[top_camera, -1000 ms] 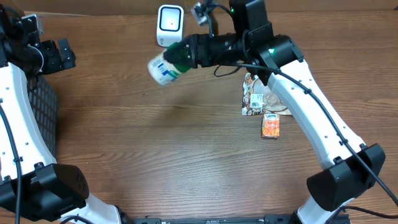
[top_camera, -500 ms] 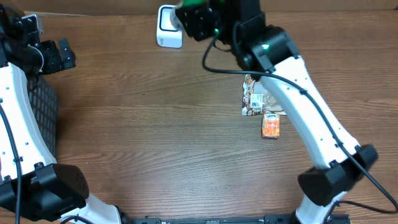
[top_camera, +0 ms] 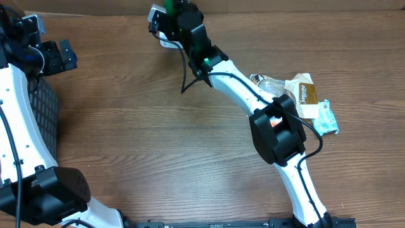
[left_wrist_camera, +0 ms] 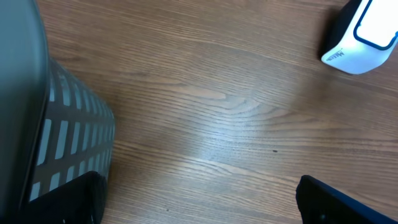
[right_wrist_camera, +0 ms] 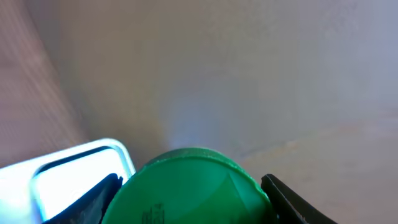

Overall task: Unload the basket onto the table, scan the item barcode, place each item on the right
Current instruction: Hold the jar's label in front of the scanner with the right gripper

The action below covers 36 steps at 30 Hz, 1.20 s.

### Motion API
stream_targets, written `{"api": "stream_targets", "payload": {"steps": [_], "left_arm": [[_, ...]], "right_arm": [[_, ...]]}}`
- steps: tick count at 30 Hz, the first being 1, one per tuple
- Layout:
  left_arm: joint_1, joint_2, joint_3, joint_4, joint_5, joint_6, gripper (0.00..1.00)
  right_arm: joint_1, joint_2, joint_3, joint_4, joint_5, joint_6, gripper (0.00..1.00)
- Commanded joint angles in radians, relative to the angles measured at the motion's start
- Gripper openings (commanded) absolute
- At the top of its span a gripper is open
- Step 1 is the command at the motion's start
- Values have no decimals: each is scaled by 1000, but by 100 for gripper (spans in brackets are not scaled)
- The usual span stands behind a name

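**Bottle held by the scanner at the far edge of the table**

I see a brown wooden table (top_camera: 158,145) with a pale wall behind its far edge. A black basket (left_wrist_camera: 62,143) with holes in its side sits on the left. Some snack packets (top_camera: 304,95) lie in a heap on the right. The white scanner (left_wrist_camera: 360,31) stands at the far edge, near the middle.

The right jaws are about half open and grip the bottle (right_wrist_camera: 193,186). I can see only its green lid, with a dark finger on each side. The bottle is just beside the scanner, whose white face shows at the lower left of the right wrist view. I cannot tell if they touch. The left jaws are wide open and hold nothing, with only bare table under them.

The right arm (top_camera: 234,88) is stretched out long, from the near right side to the far middle. The left arm (top_camera: 16,107) stands along the left edge, with its wrist near the far left corner, by the basket.
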Motion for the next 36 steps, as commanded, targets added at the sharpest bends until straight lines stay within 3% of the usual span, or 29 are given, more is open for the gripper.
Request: {"api": "stream_targets", "payload": {"steps": [1, 8, 15, 23, 29, 36], "left_arm": [[-6, 5, 5, 2, 1, 27, 100], [-6, 5, 5, 2, 1, 27, 100], [-6, 5, 5, 2, 0, 27, 100], [-6, 5, 5, 2, 1, 27, 100], [-6, 5, 5, 2, 0, 27, 99], [-6, 5, 5, 2, 1, 27, 100]], "right_arm": [[-30, 34, 21, 32, -73, -81, 32], [-45, 87, 21, 36, -195, -229, 32], [-46, 90, 21, 38, -251, -254, 33], [-45, 90, 21, 25, -202, -607, 33], [-42, 90, 21, 31, -214, -576, 33], [-30, 90, 21, 109, -270, -321, 33]]}}
